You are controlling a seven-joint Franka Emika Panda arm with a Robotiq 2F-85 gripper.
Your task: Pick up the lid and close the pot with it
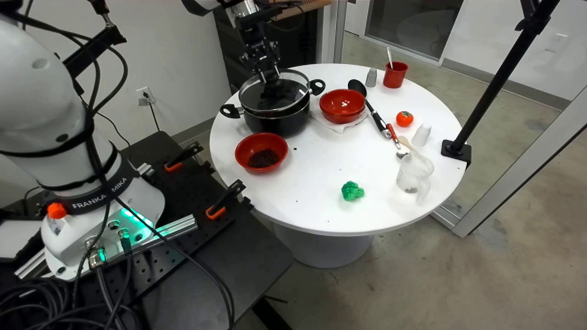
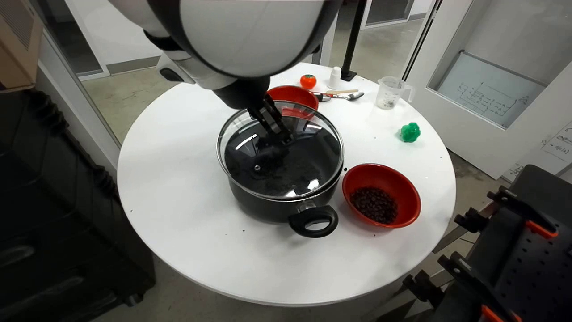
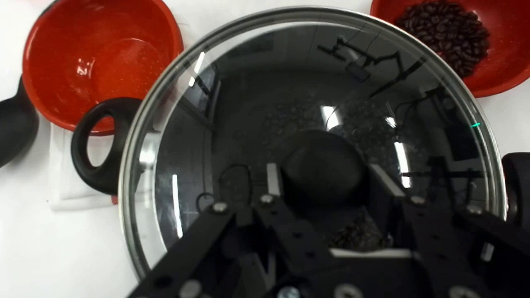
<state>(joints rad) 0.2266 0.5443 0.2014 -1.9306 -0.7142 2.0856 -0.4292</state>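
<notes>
At a round white table (image 1: 316, 183), a black robotic gripper (image 3: 330, 179), closed to knob width, pinches the dark knob (image 3: 325, 163) of a round clear glass lid (image 2: 304, 165) over a wide black cooking pot (image 2: 266, 210); whether lid and pot touch is unclear. A clean fit likely calls for levelling and centring it between the pot's 2 black handles (image 2: 298, 221) before release. Beside the pot, a round red bowl (image 2: 404, 192) holds dark beans (image 2: 374, 205); more appear through the lid.

Round white table (image 1: 316, 183) carries pot (image 1: 279, 124), tomato (image 1: 404, 119), clear jug (image 1: 414, 172).
</notes>
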